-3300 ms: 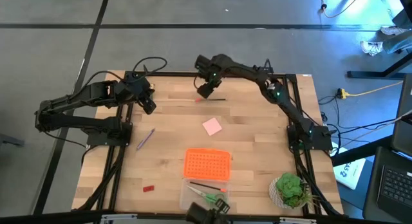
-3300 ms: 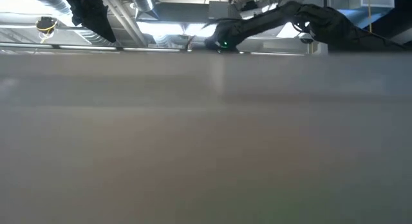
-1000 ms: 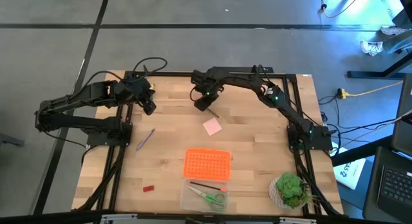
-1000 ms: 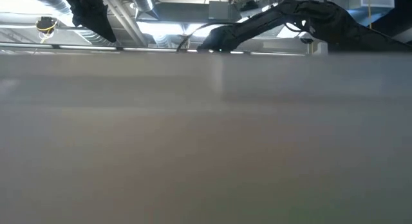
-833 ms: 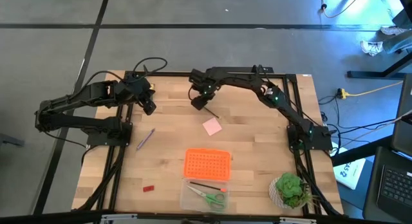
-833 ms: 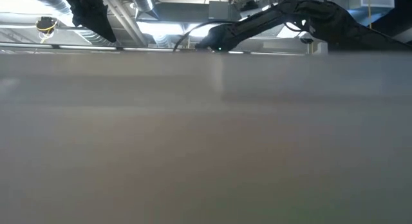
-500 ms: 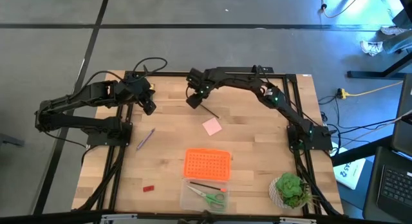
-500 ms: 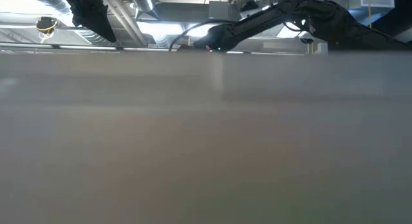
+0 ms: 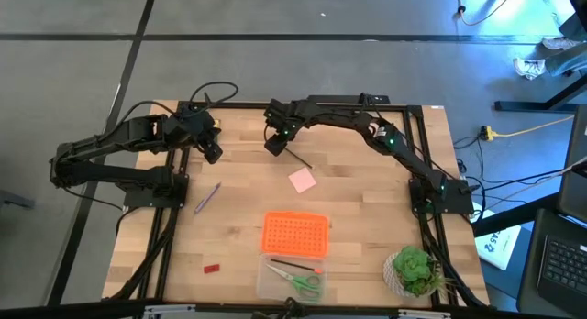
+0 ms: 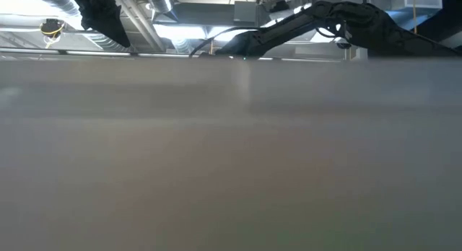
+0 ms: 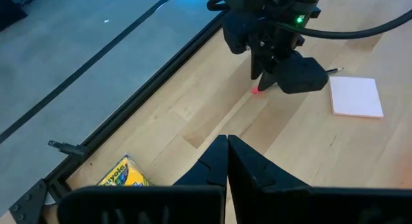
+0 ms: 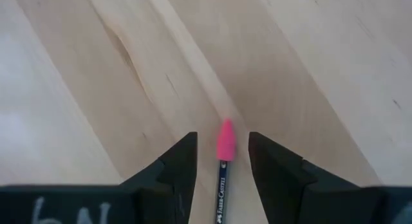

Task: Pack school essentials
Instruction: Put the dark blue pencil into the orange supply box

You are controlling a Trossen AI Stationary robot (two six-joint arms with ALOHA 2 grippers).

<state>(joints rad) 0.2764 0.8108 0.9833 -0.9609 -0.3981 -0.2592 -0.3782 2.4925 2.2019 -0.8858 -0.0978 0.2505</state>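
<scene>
Since the right gripper (image 12: 220, 161) sits spread open around the pencil (image 12: 223, 161) lying flat at the table's far edge, I'd drop straight down, then pinch mid-shaft. Left gripper (image 11: 226, 161) looks shut, parked.

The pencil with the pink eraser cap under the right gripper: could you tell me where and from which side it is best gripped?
Probably on the thin dark shaft just behind the pink cap, from straight above. The pencil lies flat on the bare table, so only a top-down pinch across its width fits. The right gripper is open, its fingers already straddling the shaft. The left gripper waits, shut, at the table's far left.
</scene>
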